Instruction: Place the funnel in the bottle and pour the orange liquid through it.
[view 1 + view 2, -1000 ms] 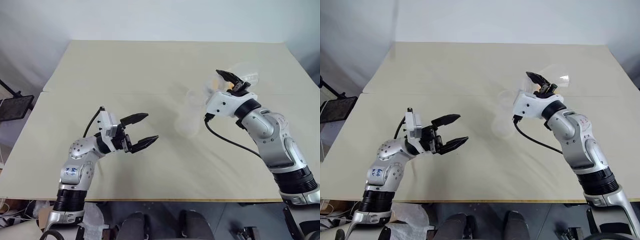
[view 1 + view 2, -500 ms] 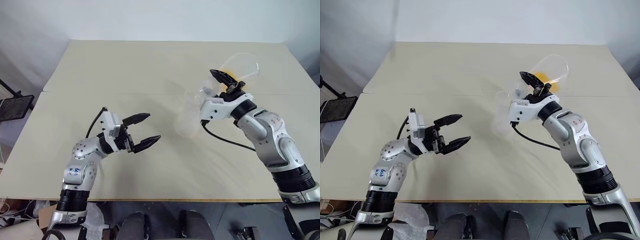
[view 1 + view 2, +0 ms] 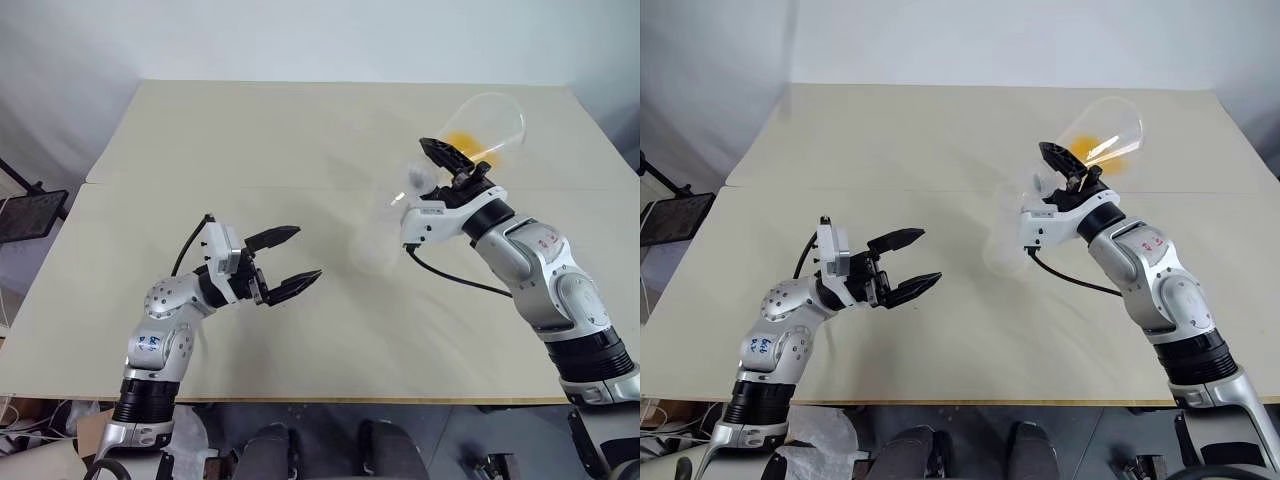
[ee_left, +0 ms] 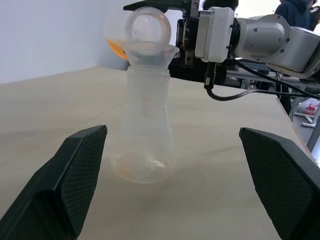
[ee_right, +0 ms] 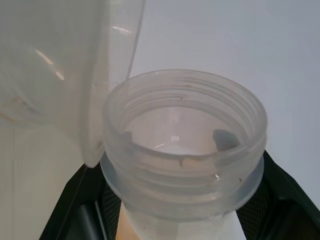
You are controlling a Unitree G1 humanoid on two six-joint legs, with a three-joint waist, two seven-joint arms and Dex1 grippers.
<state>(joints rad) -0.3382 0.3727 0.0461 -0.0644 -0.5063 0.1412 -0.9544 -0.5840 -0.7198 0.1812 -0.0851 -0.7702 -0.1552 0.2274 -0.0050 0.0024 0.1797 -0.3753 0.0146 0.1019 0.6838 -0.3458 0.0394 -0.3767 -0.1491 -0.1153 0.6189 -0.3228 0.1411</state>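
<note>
The frosted bottle (image 4: 142,135) stands upright on the table with the clear funnel (image 4: 150,51) seated in its neck. My right gripper (image 3: 446,160) is shut on the neck of a large clear flask (image 3: 485,122) and holds it tilted, its round mouth (image 4: 147,27) just above the funnel. The orange liquid (image 3: 464,140) lies in the flask's raised body. In the right wrist view the flask's threaded mouth (image 5: 185,145) sits between my fingers. My left gripper (image 3: 300,255) hovers open to the left of the bottle, apart from it and holding nothing.
The beige table (image 3: 300,130) has two panels joined by a seam that runs across it, with bare surface all round the bottle. A black stand (image 3: 30,205) sits off the table's left edge. My right arm's black cable (image 3: 455,280) hangs over the table.
My right wrist has rolled and tipped the flask, so its body has swung up and back and its mouth now sits over the funnel. The left arm and the bottle have stayed put.
</note>
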